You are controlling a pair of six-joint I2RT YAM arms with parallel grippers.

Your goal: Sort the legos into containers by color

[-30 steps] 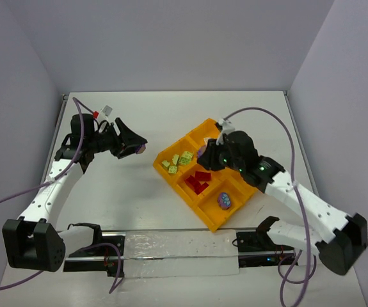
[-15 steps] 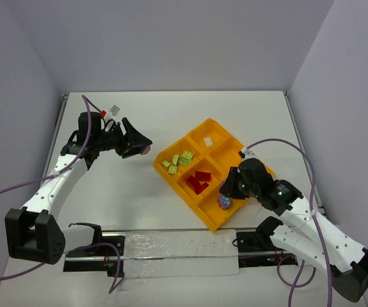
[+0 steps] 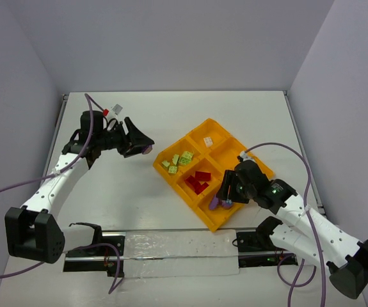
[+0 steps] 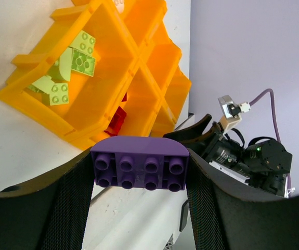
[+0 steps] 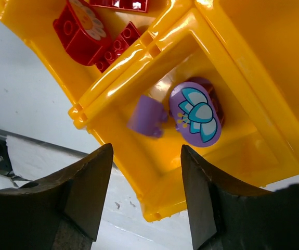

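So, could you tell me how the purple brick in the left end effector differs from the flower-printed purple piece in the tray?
The purple brick is clamped in the left end effector, off the tray; the flower-printed piece lies loose in a corner compartment. The brick shows two rows of four studs; the piece shows a smooth oval face with a blue-and-white flower. Both are purple.

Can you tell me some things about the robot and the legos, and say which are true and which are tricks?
1. The left gripper holds a purple brick. True.
2. The red legos lie outside the tray. False: they sit in one of its compartments.
3. The right gripper has its jaws shut. False: they are open, above the purple pieces in the tray.
4. The yellow-green legos share one compartment. True.
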